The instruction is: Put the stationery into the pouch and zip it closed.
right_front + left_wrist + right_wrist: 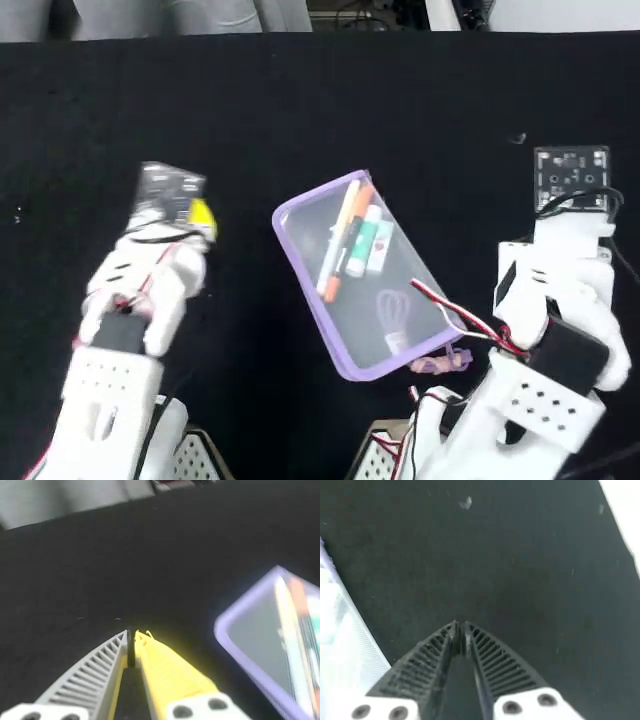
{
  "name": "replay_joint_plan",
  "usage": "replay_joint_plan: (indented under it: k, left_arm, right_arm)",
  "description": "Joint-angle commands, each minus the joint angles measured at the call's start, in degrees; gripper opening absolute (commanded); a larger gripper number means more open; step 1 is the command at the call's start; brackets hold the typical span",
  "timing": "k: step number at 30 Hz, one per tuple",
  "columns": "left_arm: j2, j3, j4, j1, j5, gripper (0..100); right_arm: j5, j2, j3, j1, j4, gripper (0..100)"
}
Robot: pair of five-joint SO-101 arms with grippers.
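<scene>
the task looks nearly finished, or maybe finished. the pouch [365,328] lies flat in the middle of the black desk [300,100], turned at an angle, between the two arms. it is clear with a purple edge, and the stationery shows through it. there are some pens [340,250] lying side by side and a green and white stick [363,243] next to them, all in the half of the pouch that is farther from the bases of the arms. all the stationery that i can see is inside the pouch, so i judge that the putting-in step is done.

what i cannot decide is the zip. a small pink tag [440,362] hangs at the corner of the pouch near the right arm [555,320]. it is probably the zip pull, but the pictures do not show clearly if the zip is shut along its whole length. if the pull sits at the end of its track, the zip is closed, but this is only my guess.

the left hand [131,636] has its grey finger and yellow finger pressed together with nothing between them, over the desk and apart from the pouch. the right hand [460,626] is the same, closed on nothing, over the desk near the edge of the pouch. neither hand touches the pouch.
</scene>
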Motion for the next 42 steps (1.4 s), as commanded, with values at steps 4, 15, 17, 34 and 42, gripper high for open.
replay_joint_plan:
  k: [4,15,17,34,42]
  left_arm:
    - [-26.3,5.8,9.0,-10.2,2.4,3]
    - [-32.7,16.0,14.6,-24.6,6.2,3]
    - [-34.3,18.2,17.4,-24.6,6.1,3]
    - [-34.1,22.8,38.9,-30.6,6.1,3]
    - [-34.1,29.1,37.3,-30.5,6.0,3]
  right_arm:
    - [0.5,-7.1,10.2,7.1,-8.2,1.1]
    - [0.4,-23.5,33.5,15.5,-16.5,1.1]
    - [0.4,-27.0,37.1,15.6,-16.3,1.1]
    - [-6.3,-51.9,57.6,28.7,-6.0,1.1]
    - [-5.9,-51.9,57.5,29.8,3.6,1.1]
